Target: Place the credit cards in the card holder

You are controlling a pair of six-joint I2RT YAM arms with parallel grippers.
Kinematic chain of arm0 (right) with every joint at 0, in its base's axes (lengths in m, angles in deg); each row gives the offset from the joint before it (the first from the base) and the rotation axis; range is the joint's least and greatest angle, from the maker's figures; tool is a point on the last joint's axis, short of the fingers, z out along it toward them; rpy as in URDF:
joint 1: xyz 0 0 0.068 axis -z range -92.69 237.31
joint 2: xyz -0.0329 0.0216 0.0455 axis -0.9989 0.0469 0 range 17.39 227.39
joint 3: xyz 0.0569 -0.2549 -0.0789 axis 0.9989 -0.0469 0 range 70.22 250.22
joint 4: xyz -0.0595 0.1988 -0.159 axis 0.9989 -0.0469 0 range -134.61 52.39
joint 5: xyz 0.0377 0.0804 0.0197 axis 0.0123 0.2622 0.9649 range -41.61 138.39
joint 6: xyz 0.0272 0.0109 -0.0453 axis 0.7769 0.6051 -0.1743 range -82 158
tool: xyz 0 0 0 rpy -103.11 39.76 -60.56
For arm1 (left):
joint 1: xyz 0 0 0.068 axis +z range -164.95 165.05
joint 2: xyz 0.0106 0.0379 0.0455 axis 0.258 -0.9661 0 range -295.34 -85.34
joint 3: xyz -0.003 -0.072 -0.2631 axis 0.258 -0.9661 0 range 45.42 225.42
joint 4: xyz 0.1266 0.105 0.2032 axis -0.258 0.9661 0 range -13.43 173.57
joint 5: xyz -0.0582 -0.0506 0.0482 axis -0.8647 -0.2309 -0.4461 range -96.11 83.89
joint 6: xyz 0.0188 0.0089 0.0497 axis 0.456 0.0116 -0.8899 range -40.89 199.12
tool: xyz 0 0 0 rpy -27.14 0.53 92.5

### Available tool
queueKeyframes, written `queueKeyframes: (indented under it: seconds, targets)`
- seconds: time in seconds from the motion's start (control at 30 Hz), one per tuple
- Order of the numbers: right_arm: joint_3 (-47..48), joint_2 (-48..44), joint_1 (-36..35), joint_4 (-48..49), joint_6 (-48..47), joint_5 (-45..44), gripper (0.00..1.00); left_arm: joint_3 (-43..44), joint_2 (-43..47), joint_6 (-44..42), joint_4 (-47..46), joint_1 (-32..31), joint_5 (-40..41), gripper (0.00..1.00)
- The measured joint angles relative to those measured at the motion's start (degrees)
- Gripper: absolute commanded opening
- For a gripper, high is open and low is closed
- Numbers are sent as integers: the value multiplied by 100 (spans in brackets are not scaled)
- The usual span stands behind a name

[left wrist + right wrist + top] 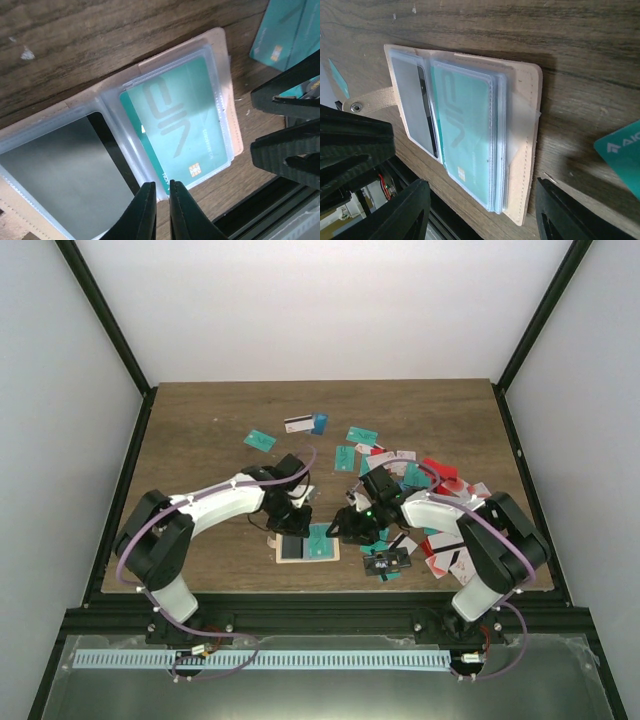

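Note:
The tan card holder (333,552) lies open near the table's front edge, between my two grippers. A teal card (175,125) sits in its right clear sleeve and a dark card (60,170) in the left one. My left gripper (161,197) is shut, with its tips above the holder's back edge by the fold and nothing visibly between them. It stands just behind the holder in the top view (296,522). My right gripper (485,215) is open and empty, and its fingers are at the holder's (525,150) back right corner. Loose credit cards (259,440) lie scattered behind.
A heap of red, white and teal cards (440,480) lies at the right, by my right arm. A white card and a blue card (300,424) lie at the back. A dark card (386,562) lies right of the holder. The table's front edge (300,590) is close.

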Motion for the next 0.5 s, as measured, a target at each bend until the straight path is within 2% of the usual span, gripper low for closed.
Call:
queueKeyframes:
  seconds: [0.5]
  targets:
    - [-278, 361, 20, 809, 72, 490, 58, -85, -435, 2, -199, -181, 20, 8]
